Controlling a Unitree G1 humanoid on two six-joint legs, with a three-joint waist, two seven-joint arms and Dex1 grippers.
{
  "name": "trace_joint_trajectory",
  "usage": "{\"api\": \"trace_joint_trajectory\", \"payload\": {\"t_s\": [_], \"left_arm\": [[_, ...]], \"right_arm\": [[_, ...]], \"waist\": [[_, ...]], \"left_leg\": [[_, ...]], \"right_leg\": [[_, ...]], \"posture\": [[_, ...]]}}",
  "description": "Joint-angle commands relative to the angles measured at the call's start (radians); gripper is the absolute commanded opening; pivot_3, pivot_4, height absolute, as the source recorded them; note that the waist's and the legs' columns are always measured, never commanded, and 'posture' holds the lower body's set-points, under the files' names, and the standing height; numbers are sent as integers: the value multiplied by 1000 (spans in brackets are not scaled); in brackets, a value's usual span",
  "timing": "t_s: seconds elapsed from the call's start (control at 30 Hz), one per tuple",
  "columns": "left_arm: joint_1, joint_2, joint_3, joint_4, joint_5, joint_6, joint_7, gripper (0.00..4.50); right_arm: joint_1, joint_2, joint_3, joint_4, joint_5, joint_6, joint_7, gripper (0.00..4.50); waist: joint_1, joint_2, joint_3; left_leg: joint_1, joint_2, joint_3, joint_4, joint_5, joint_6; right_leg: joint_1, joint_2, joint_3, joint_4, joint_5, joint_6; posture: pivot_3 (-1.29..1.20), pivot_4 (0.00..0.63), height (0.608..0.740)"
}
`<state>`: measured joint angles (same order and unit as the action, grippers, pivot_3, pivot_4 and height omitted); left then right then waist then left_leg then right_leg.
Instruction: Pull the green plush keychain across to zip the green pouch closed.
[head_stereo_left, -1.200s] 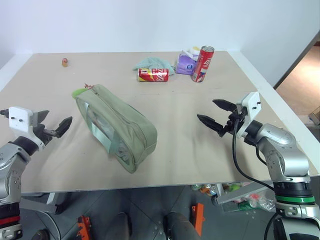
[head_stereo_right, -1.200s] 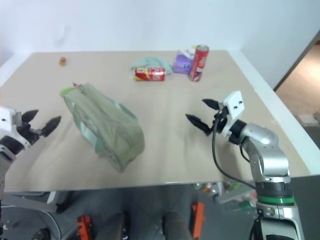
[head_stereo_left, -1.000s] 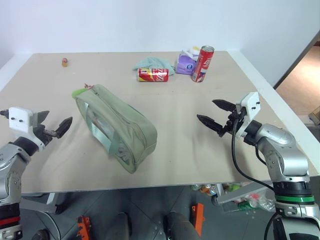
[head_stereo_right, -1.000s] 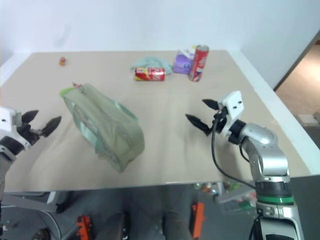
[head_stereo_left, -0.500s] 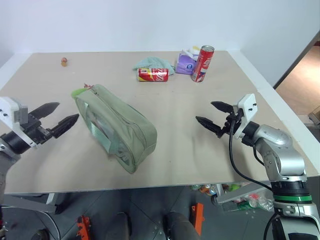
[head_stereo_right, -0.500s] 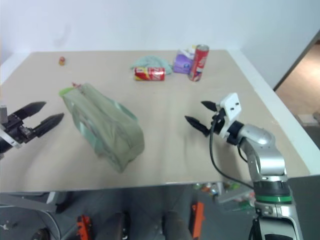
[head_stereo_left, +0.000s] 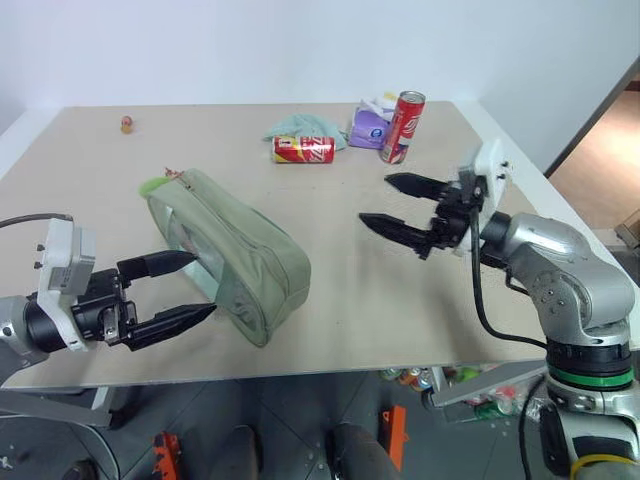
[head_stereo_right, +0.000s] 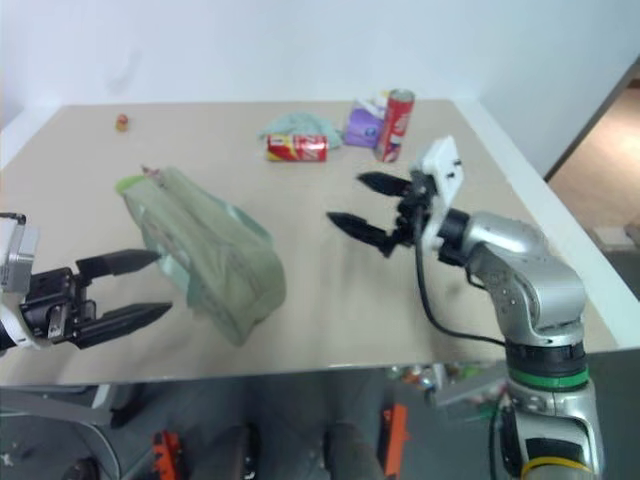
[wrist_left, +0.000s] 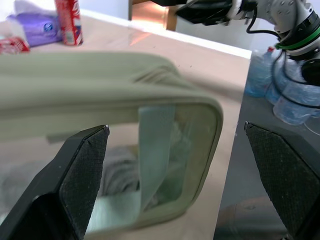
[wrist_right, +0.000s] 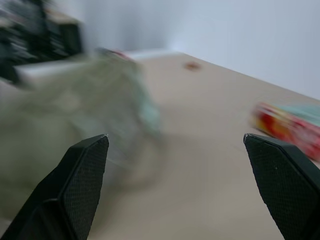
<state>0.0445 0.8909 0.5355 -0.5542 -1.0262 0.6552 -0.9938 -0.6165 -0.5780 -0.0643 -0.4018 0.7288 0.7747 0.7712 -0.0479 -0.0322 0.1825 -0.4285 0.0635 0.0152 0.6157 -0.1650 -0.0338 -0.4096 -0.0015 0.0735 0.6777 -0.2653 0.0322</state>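
The green pouch (head_stereo_left: 235, 250) lies slantwise on the table, its clear window side facing my left arm. The green plush keychain (head_stereo_left: 156, 185) rests at the pouch's far left end, on a thin reddish cord. My left gripper (head_stereo_left: 203, 283) is open and level, its tips just short of the pouch's near left side. In the left wrist view the window and a pale strap (wrist_left: 155, 150) sit between the open fingers (wrist_left: 75, 175). My right gripper (head_stereo_left: 375, 199) is open too, hovering above the table right of the pouch and pointing towards it. The right wrist view shows the pouch (wrist_right: 75, 135) blurred.
At the table's far side stand an upright red can (head_stereo_left: 405, 125), a lying red can (head_stereo_left: 304, 149), a purple packet (head_stereo_left: 370, 128) and a pale teal cloth (head_stereo_left: 300, 125). A small object (head_stereo_left: 127, 124) sits far left. The table's right edge (head_stereo_left: 530, 165) is near my right arm.
My left gripper swung in from the left edge and now points at the pouch's near side. My right gripper rose and moved left toward the pouch. Both stayed open.
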Motion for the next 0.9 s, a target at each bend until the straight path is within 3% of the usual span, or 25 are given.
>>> {"api": "trace_joint_trajectory", "payload": {"t_s": [0.03, 0.53, 0.63, 0.9], "left_arm": [[-28, 10, -17, -15, 15, -26, -4, 4499], [-60, -31, -97, -9, 88, -78, 5, 4499], [-71, -32, -101, -6, 90, -80, 7, 4500], [-73, -32, -114, -10, 98, -86, 8, 4500]], "right_arm": [[15, 35, 32, -103, 64, 79, -75, 4469], [77, 163, 235, -17, -100, -18, -108, 4469], [75, 177, 251, 2, -115, -31, -99, 3660], [86, 187, 274, 11, -133, -56, -62, 833]], "waist": [[0, 0, 0], [0, 0, 0], [0, 0, 0], [0, 0, 0]], "left_leg": [[0, 0, 0, 0, 0, 0], [-2, 0, 1, 0, 0, -1], [-2, 0, 1, 0, 0, -1], [-1, 0, 1, 0, 0, -1]], "right_leg": [[0, 0, 0, 0, 0, 0], [-2, 0, 0, 0, -1, 0], [-2, 0, 0, 0, -1, 0], [-2, 0, 0, 0, -1, 0]], "posture": [[0, 150, 740], [0, 150, 740], [0, 150, 740], [0, 150, 740]]}}
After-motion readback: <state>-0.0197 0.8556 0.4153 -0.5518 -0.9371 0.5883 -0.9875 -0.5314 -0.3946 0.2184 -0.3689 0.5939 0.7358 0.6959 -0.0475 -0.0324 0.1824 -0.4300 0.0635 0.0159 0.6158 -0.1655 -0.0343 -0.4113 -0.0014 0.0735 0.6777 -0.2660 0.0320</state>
